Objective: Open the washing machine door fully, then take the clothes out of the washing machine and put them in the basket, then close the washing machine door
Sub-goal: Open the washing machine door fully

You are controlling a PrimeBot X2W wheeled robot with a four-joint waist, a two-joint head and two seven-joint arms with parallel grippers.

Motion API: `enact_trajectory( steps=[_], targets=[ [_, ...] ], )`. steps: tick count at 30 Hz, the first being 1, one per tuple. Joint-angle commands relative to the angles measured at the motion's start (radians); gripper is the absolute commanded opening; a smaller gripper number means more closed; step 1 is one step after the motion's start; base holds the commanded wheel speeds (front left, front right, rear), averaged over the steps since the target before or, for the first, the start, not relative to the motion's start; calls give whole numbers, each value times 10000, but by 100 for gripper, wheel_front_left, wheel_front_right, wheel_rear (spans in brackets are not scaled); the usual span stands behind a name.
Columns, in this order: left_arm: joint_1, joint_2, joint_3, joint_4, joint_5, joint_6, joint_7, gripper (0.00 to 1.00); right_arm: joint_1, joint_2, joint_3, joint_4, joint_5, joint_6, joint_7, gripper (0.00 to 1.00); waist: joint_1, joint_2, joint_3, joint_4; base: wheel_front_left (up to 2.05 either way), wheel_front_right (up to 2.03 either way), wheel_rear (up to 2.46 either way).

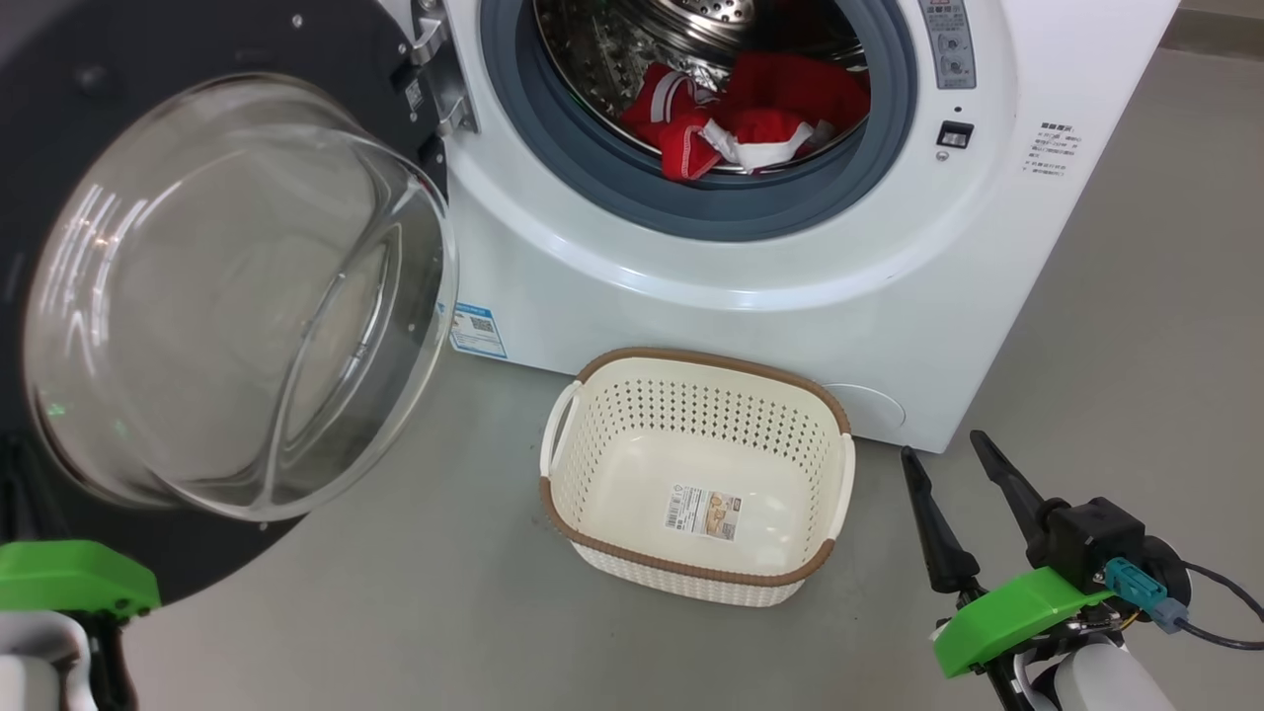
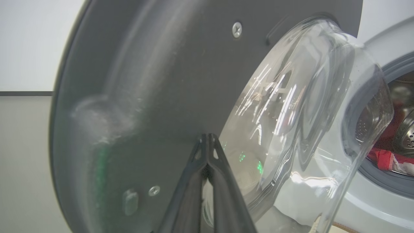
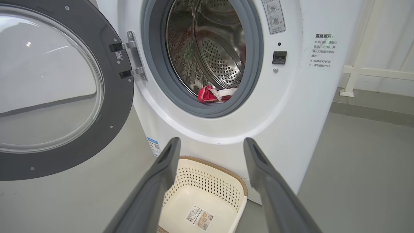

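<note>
door (image 1: 237, 296) looks swung wide open, so step one seems about done. clothes (image 1: 750, 109) all sit in the washer (image 1: 691, 296) drum, a red heap at the front lip. the basket (image 1: 711, 360) on the floor just in front is empty, so unloading and closing are both left. left jaws are pressed shut on nothing, tips right at the door's dark inner rim, can't tell if touching. right jaws are spread wide, empty, near the basket.

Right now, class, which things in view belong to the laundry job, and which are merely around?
Job: washing machine, washing machine door, clothes, basket.
Not the job: white railing, blue label, printed notice.
</note>
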Motion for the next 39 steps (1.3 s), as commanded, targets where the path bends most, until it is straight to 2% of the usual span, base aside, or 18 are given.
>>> enact_trajectory(
  steps=[1,12,17,20,21,22,31,35,39],
  targets=[
    [-481,618,522,-95,115,7,-119,0,-426,13,246,-205,-87,67,-67,100,0,0,8,-9,0,0,0],
    [-960,477,1162,622,597,-309,-119,0,-542,13,430,-134,-36,67,-67,100,0,0,22,-114,0,0,0],
    [-932,259,1395,482,804,-434,-119,0,-574,13,413,-115,45,67,-67,100,0,0,-23,-170,0,0,0],
    [-706,109,1680,94,901,-485,-120,49,-576,13,406,-168,167,67,-67,100,0,0,-121,-264,0,0,0],
    [-604,72,1748,-64,962,-524,-120,83,-575,13,413,-187,207,67,-67,100,0,0,-154,-305,0,0,0],
    [-508,21,1825,-252,1003,-578,-120,100,-573,13,423,-200,237,67,-67,100,0,0,-187,-348,0,0,0],
    [272,-576,2190,-2271,1271,-1062,-120,100,-558,13,367,-370,476,67,-67,100,0,0,-442,-961,0,0,0],
    [630,-889,2077,-3484,1361,-1315,-120,100,-531,13,287,-477,507,67,-67,100,0,0,-527,-1340,0,0,0],
    [865,-1088,1860,-4023,1293,-1603,-120,100,-533,13,200,-580,469,67,-67,100,0,0,-570,-1656,0,0,0]
  ],
)
